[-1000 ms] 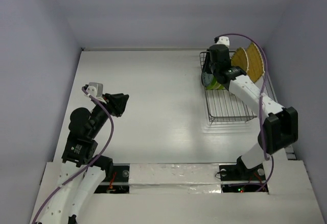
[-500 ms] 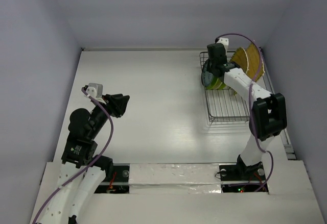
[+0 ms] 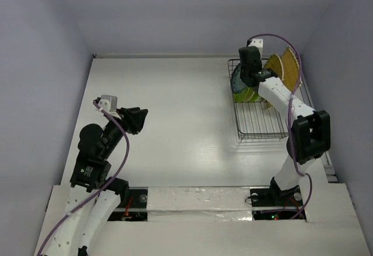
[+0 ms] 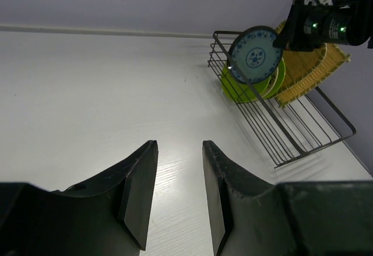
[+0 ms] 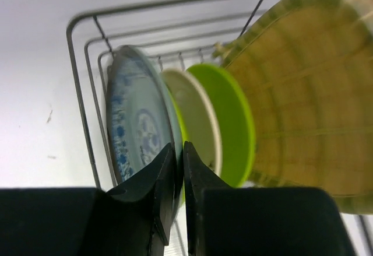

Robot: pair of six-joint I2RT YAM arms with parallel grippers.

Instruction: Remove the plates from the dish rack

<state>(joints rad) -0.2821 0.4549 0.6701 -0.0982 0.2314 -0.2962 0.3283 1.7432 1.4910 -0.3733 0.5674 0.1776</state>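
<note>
The dark wire dish rack [image 3: 259, 122] stands at the far right of the table, also in the left wrist view [image 4: 303, 133]. Plates stand upright at its far end: a teal-grey plate with a blue pattern [image 5: 137, 130], a cream plate [image 5: 195, 116], a lime green plate [image 5: 230, 122] and woven straw-yellow plates [image 5: 303, 98]. My right gripper [image 5: 179, 151] is shut on the teal-grey plate's rim, which is lifted above the others in the left wrist view [image 4: 255, 46]. My left gripper [image 4: 179, 148] is open and empty above the table's left side [image 3: 139, 117].
The rack's near half [image 3: 262, 125] holds nothing. White table [image 3: 175, 104] lies between the arms. Purple-grey walls close in the back and both sides, the right wall close behind the rack.
My right gripper has shifted slightly toward the back at the rack's far end, with the teal-grey plate held in it. The left arm has not moved.
</note>
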